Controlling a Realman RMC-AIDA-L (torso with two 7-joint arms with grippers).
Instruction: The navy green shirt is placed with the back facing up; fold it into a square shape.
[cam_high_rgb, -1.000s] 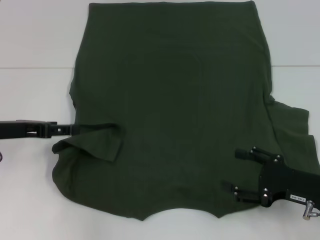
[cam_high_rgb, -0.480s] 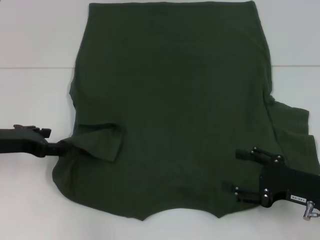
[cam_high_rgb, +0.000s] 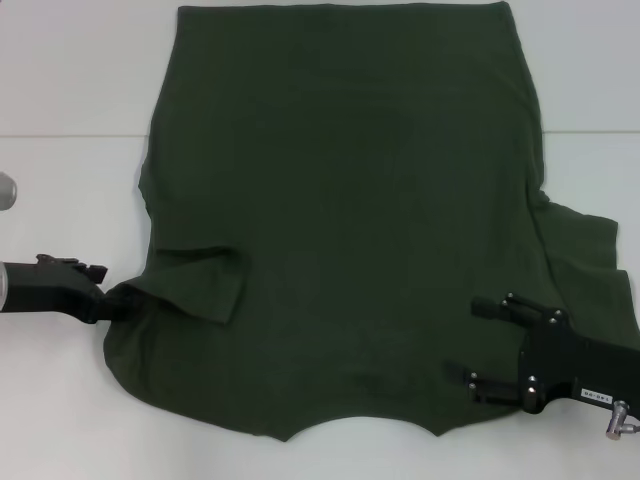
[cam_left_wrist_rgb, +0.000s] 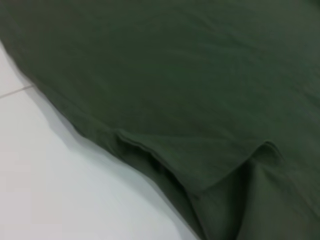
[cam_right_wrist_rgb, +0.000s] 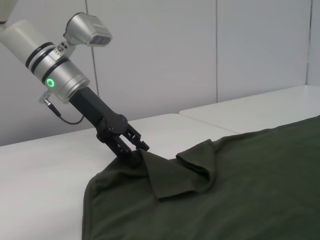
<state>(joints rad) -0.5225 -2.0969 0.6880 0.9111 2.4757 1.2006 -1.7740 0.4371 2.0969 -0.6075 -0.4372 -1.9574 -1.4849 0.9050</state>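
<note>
Cloth this soft and light will sag and drag, so a hem or sleeve edge looks the best hold. The navy green shirt (cam_high_rgb: 350, 220) lies spread back-up on the white worktop (cam_high_rgb: 60, 200), its left sleeve already turned inward. The left gripper (cam_right_wrist_rgb: 131, 151) has its fingers open at that sleeve's edge, shown only in the right wrist view. The right gripper (cam_high_rgb: 472, 345) rests over the shirt, fingers apart.

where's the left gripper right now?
Head view: the left gripper is at the shirt's left edge, on the folded-in left sleeve, with the white table beneath.
</note>
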